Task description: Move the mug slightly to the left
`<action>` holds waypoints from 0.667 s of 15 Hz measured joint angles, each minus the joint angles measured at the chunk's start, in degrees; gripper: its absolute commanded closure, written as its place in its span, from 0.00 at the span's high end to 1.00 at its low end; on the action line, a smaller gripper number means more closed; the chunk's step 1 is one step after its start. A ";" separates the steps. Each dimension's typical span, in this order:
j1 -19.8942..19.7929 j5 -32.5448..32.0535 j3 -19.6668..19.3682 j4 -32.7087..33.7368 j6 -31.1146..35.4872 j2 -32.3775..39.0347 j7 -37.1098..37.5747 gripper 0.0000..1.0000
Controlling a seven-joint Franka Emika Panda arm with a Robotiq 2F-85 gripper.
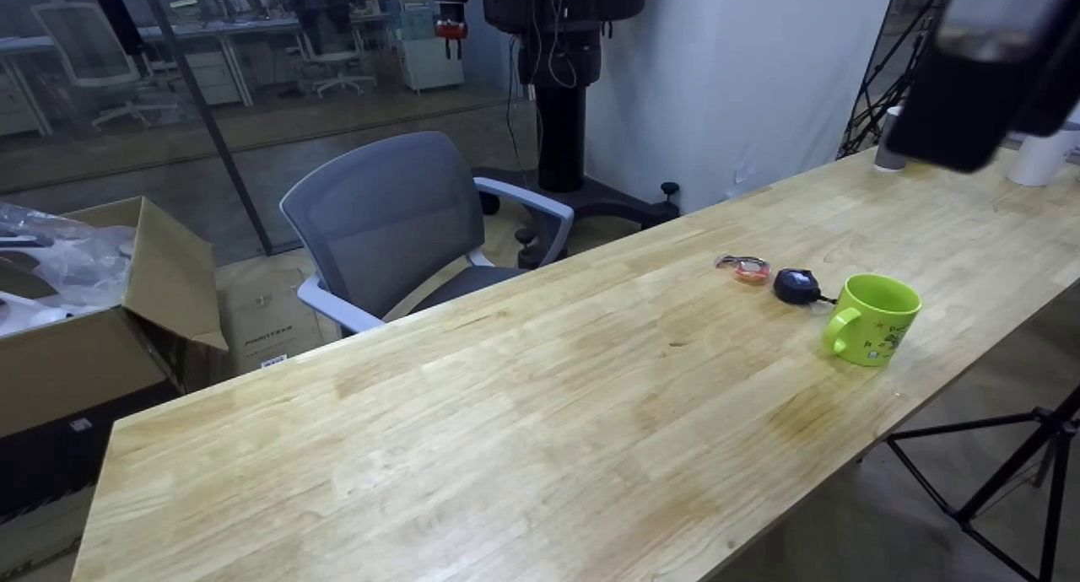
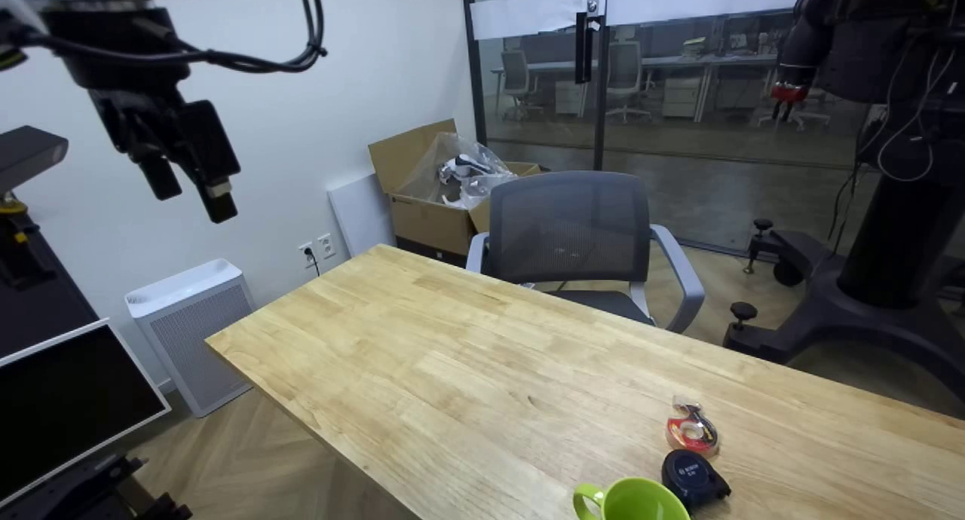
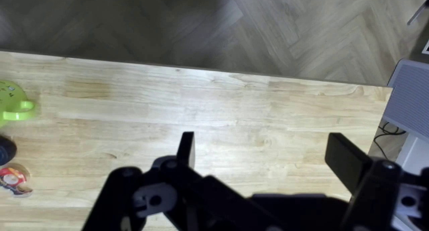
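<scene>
The lime-green mug (image 1: 873,322) stands upright on the wooden table near its long edge. In an exterior view the mug (image 2: 639,500) is cut off by the bottom edge. In the wrist view the mug (image 3: 10,103) is cut off at the left edge, with its handle pointing right. My gripper (image 3: 261,140) is open and empty, high above the table, well to the right of the mug in the wrist view. The open gripper (image 2: 193,202) also shows in an exterior view at upper left. A blurred dark part of it hangs at the upper right of an exterior view.
A dark tape measure (image 1: 796,287) lies close beside the mug, with a red tape dispenser (image 1: 750,269) beyond it. A grey cup (image 1: 890,143) and a white container (image 1: 1036,158) stand at the far table end. A chair (image 2: 571,226) stands at the long side of the table (image 2: 422,369).
</scene>
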 measured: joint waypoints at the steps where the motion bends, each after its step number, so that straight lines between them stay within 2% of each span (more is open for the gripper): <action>1: -0.98 -1.15 -0.98 0.98 0.71 1.53 -0.99 1.00; 10: -9.70 -8.74 -10.45 7.74 1.53 12.67 -7.89 1.00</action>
